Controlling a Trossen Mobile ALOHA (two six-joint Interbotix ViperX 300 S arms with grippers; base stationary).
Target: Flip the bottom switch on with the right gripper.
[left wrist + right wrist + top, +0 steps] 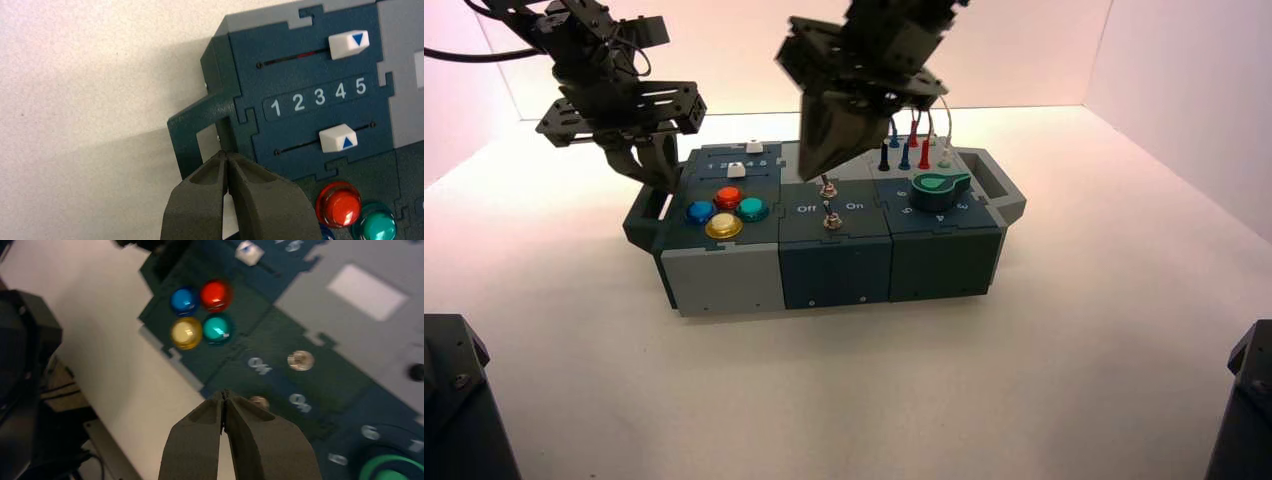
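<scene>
far left: note left hand (662,182), closed, at left end of box (836,275). next: see red, blue, green and yellow buttons (726,211). mid-box: find right hand (812,172) raised above, closed; below, bottom switch (832,222) between "off" and "on" lettering (807,209). farther right: note green knob (938,190).

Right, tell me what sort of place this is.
Likely a robotics lab or test bench: a robot hand hovers over a task box of buttons, toggle switches and a green knob, with plain pale walls behind.
</scene>
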